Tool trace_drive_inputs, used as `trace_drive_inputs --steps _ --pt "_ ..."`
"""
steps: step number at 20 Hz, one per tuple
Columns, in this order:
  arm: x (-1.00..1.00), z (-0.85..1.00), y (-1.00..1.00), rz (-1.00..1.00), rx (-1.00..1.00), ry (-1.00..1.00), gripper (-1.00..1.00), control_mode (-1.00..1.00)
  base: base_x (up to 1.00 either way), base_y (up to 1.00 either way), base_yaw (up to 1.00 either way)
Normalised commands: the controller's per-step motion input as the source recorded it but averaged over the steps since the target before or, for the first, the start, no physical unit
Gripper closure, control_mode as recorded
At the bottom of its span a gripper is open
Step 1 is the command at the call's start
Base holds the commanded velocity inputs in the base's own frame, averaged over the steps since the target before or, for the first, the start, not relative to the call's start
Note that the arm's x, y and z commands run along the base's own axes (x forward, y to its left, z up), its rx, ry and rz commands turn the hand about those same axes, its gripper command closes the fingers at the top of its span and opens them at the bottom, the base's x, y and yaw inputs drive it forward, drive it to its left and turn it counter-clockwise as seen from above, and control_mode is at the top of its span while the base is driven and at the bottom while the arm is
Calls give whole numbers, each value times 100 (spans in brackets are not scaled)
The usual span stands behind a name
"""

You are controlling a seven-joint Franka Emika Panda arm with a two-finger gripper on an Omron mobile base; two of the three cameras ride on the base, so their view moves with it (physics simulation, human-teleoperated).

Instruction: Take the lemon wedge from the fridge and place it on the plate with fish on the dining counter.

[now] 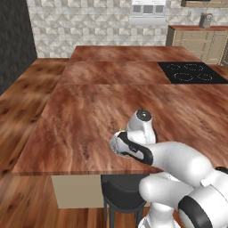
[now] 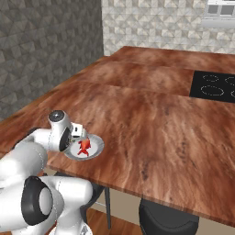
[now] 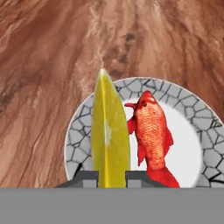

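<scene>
Pretty clearly the last step here: the drop-off. The two-finger gripper (image 3: 111,177) is clamped on the small deep-yellow lemon wedge (image 3: 109,135), thin edge facing the hand camera, and it hangs right over the round pale plate with a cracked-stone-pattern rim (image 3: 188,105) near the front edge of the reddish-brown wood-grain dining counter (image 2: 151,124).

The thin reddish-orange fish (image 3: 151,131) lies on the white middle of the plate, just beside the wedge as the hand camera sees it.

My guess for the next move: ease down a little, open the fingers, and let the wedge land on the bare part of the plate next to the fish, not on it.

The wedge looks smooth and glossy, narrow and tapering to a point at the top, paler down the middle. It's tiny, so it could roll or tip when let go.
</scene>
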Motion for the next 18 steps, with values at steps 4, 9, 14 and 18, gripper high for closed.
trace_drive_inputs --steps 4,9,14,18 --pt "0 -11 4 0 0 13 100 -100 0 0 0" --pt "-3 -44 0 0 -1 18 100 -100 0 0 0" --pt "-3 -36 0 0 -1 12 100 -100 0 0 0" --pt "0 -5 0 0 0 0 100 -100 0 0 0"
